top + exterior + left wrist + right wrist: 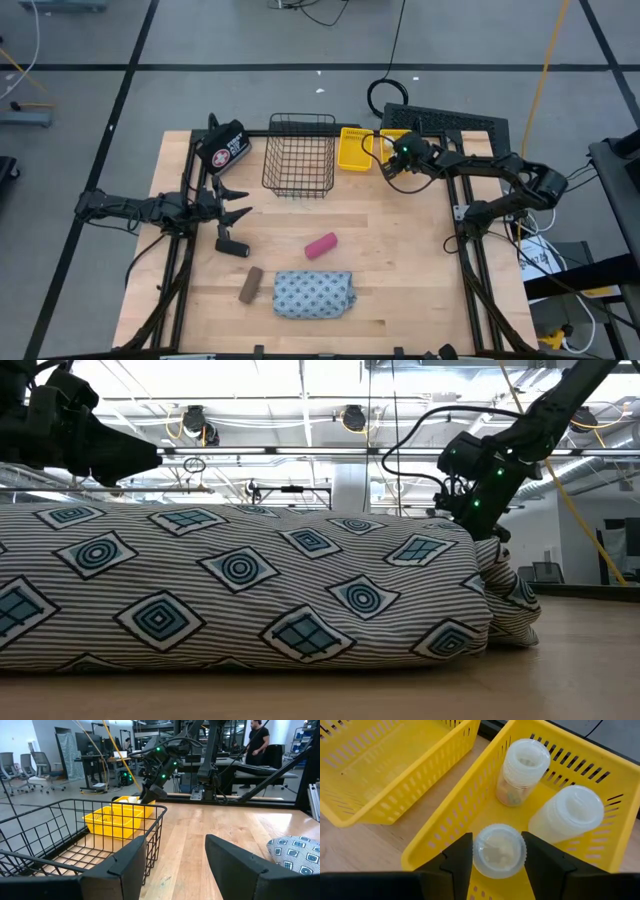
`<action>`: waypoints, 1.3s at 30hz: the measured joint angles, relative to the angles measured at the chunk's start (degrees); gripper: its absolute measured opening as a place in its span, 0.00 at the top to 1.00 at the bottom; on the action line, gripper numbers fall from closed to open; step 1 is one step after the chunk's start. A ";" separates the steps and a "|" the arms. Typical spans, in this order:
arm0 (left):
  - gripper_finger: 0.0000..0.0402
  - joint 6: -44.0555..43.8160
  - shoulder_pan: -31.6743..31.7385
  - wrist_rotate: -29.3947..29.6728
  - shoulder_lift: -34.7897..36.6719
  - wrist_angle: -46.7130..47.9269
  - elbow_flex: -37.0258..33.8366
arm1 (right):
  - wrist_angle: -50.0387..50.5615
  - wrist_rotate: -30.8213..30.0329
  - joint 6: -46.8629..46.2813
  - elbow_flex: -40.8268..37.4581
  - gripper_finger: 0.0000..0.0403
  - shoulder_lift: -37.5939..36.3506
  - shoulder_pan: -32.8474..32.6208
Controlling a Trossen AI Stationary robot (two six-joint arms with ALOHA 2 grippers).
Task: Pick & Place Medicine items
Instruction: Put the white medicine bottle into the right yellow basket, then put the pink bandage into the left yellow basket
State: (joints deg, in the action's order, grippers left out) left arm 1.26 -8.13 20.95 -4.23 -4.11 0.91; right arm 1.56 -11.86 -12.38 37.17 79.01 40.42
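Patterned pouch (240, 595) fills the low view, hiding the table behind it.

Right gripper (498, 851), reaching over a yellow basket (470, 790), pinches a white bottle (499, 851); two more bottles (522, 771) lie inside, beside an empty yellow basket (380, 765). Left gripper (232, 203) hovers spread and empty near the wire basket (299, 155). Pink roll (321, 245), brown bar (250, 285) and black handled piece (232, 245) lie on the table (400, 260).

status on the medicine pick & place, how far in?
Done: two white bottles lie in the yellow bin. In hand: the right gripper holds the third bottle over that bin. Left: pink roll, brown bar, black handled piece and patterned pouch lie on the table. Left gripper waits open.
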 joint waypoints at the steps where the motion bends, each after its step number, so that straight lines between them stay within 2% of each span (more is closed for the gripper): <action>1: 0.47 -0.02 -0.01 -0.01 0.01 -0.01 -0.01 | 0.00 0.02 0.00 -0.04 0.63 -0.14 0.00; 19: 0.47 -0.01 0.00 -0.02 0.01 0.00 -0.01 | 0.05 0.02 0.00 -0.04 0.42 -3.27 -0.02; 29: 0.47 0.00 0.00 -0.02 0.01 -0.01 0.00 | -0.35 0.02 1.07 -0.04 0.42 -3.27 -0.02; 39: 0.47 0.00 -0.01 -0.01 0.00 0.00 0.00 | -5.59 0.04 3.02 -0.02 0.41 -4.87 -1.83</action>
State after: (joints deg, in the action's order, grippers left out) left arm 1.26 -8.14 20.94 -4.23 -4.11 0.91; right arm -4.03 -11.82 -9.37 37.15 74.15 38.59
